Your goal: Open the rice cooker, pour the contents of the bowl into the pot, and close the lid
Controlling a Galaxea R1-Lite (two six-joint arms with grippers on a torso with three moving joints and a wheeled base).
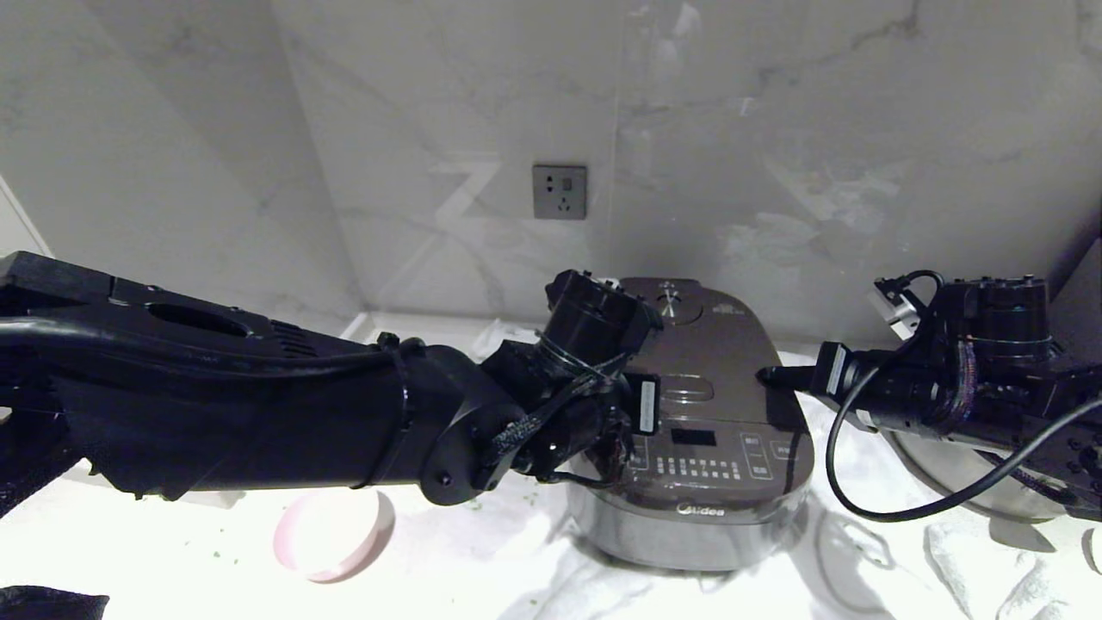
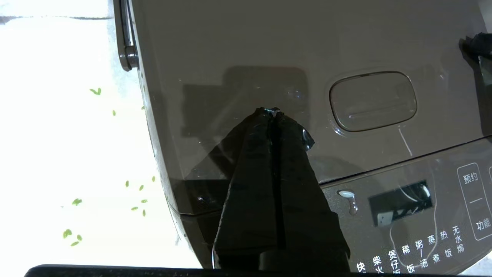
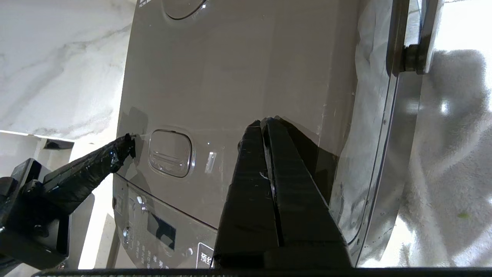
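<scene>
The dark brown rice cooker [image 1: 715, 482] stands at the middle of the counter with its lid [image 1: 719, 344] down, so the pot is hidden. My left gripper [image 2: 273, 111] is shut, its tip resting on the lid just left of the oval release button [image 2: 373, 100]. My right gripper [image 1: 762, 375] is also shut and empty, its tip [image 3: 263, 122] against the lid's right side. The pale pink bowl [image 1: 327, 534] sits on the counter at the front left, below the left arm; its inside looks white. Small green bits [image 2: 140, 200] lie scattered on the counter beside the cooker.
A shiny steel pan [image 1: 964, 482] stands to the right, partly behind the right arm. White cloth [image 1: 947, 551] lies crumpled around the cooker. The marble wall with a socket [image 1: 560, 191] runs close behind. The cooker's side handle [image 2: 125, 38] sticks out on its left.
</scene>
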